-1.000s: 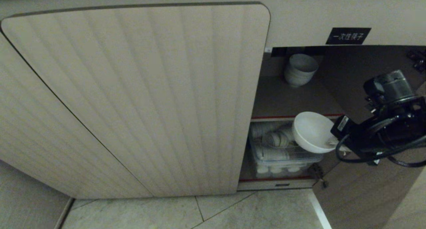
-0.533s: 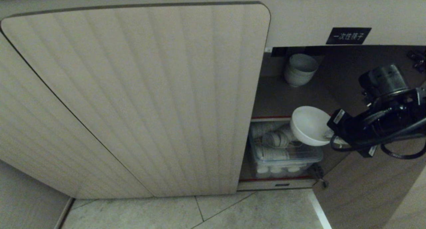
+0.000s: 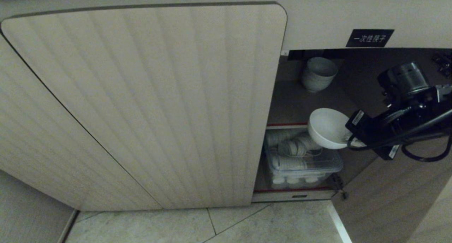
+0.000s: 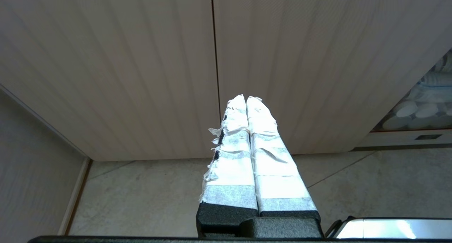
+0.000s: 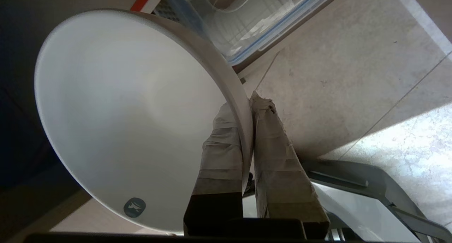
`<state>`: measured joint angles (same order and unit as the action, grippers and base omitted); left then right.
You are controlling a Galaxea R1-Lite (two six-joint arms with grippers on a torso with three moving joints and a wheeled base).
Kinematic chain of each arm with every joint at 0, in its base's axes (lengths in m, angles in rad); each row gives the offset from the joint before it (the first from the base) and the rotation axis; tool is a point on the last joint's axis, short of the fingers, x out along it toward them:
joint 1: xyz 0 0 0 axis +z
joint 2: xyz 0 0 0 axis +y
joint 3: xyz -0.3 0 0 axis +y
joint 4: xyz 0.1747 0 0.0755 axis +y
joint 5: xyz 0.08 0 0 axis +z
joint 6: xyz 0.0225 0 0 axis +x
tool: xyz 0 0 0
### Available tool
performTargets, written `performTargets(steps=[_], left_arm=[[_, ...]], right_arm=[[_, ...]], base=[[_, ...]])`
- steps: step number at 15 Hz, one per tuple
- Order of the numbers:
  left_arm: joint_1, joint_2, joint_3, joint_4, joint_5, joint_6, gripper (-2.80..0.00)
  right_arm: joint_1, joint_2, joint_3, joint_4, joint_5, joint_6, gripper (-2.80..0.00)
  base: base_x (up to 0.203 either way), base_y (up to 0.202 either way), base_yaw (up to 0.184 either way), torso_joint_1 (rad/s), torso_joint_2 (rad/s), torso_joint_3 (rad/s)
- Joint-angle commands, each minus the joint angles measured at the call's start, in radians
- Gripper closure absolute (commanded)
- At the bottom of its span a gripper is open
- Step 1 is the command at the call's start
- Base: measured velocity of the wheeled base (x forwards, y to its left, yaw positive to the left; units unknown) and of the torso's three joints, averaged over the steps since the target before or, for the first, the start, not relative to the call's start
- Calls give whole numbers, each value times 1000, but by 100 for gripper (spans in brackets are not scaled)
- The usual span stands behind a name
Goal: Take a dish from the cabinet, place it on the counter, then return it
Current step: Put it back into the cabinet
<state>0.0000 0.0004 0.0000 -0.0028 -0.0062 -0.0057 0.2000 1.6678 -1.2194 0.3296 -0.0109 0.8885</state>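
We've got the dish (image 3: 326, 127) pinched by its rim in the right gripper (image 5: 247, 105), one taped finger inside the bowl and one outside, clamped tight. It hangs in the air in the open right side of the cabinet (image 3: 148, 105), in front of the red-edged shelf (image 3: 286, 124), tilted with its mouth facing up and to the right. Compared with a second ago the bowl and the arm have shifted slightly at about the same height: earlier the bowl sat lower in the head view, overlapping the clear storage box (image 3: 303, 163) more; its upper rim already showed above the shelf edge. The camera hasn't shifted; door, label (image 3: 369, 37) and floor tiles (image 3: 247, 225) line up the same. The stack of bowls (image 3: 317, 73) on the upper shelf is untouched across all three. We can't say from this alone whether we're on the take-out leg or the return leg; the motion reads as a small level shift either way, and the counter isn't in view. Grip looks unchanged, no slip at the rim. The left gripper (image 4: 247, 101) is parked low beside the closed fluted door, fingers pressed together and empty. Risk we see: a rim pinch on a tilted bowl near the shelf edge, so clearance matters.
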Motion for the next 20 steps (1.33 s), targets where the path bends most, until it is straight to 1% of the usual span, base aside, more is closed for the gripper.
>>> performTargets(steps=[1,4,10,16,18,20], left_arm=[[0,0,0,0,0,0,0],[0,0,0,0,0,0,0],[0,0,0,0,0,0,0],[0,0,0,0,0,0,0],[0,0,0,0,0,0,0],[0,0,0,0,0,0,0]], right_arm=[[-5,12,-3,0,0,-5,0],[-17,27,-12,-5,0,-20,0],[-34,82,-66,-3,0,-21,0],[-43,147,-150,3,0,-27,0],[-45,164,-162,1,0,-50,0],[-52,190,-203,6,0,-51,0]], base=[[0,0,0,0,0,0],[0,0,0,0,0,0],[0,0,0,0,0,0],[0,0,0,0,0,0],[0,0,0,0,0,0],[0,0,0,0,0,0]])
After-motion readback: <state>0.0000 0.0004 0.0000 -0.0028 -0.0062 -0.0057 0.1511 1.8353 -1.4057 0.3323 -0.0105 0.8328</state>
